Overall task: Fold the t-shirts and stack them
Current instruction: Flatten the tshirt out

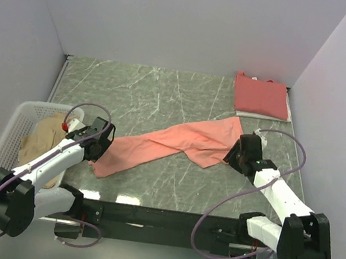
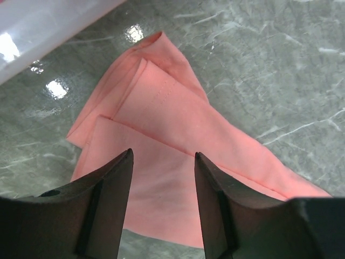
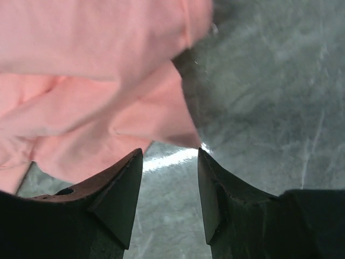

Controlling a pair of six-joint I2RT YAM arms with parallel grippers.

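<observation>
Left jaws: open and empty, poised just above the near-left end of the salmon-orange t-shirt (image 1: pixel 171 143). Right jaws: open, at the shirt's bunched right portion, with a cloth edge just ahead of the tips and bare table (image 1: pixel 165 96) beneath. The shirt lies on the table as a long diagonal strip, running near left to far right, partly doubled over on itself and wrinkled.

Judged from this layout, the step in hand is spreading the garment flat before folding.

1. Take a single layer at each end, not the doubled hem seen in the left wrist view.
2. Lift only enough to free the cloth, then draw the ends apart evenly.
3. Keep clear of the white basket (image 1: pixel 14 125) holding the tan t-shirt (image 1: pixel 39 142).

The folded coral-red t-shirt (image 1: pixel 261 96) at the far right corner marks the likely stack position.
</observation>
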